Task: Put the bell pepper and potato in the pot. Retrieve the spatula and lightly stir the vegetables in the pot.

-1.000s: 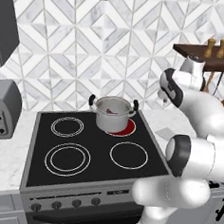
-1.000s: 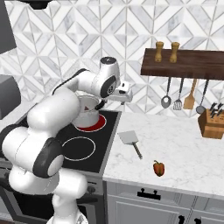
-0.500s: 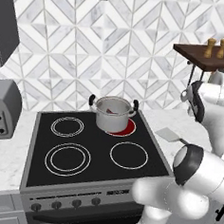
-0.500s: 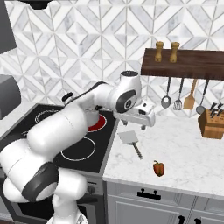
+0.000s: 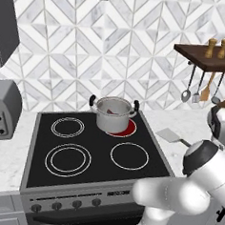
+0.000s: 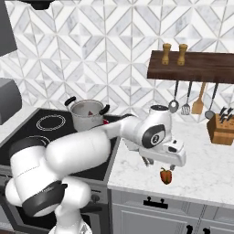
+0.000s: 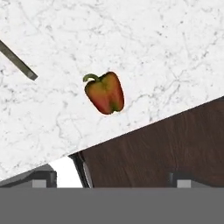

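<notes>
Pepper (image 7: 105, 92) alone on marble counter (image 7: 131, 39) (near edge), spatula handle (image 7: 17, 61) beside

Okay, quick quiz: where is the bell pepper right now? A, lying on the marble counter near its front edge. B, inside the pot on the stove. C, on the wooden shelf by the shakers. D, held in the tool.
A: the bell pepper lies alone on the white marble counter near its front edge, below the open tool, away from the pot.
</notes>
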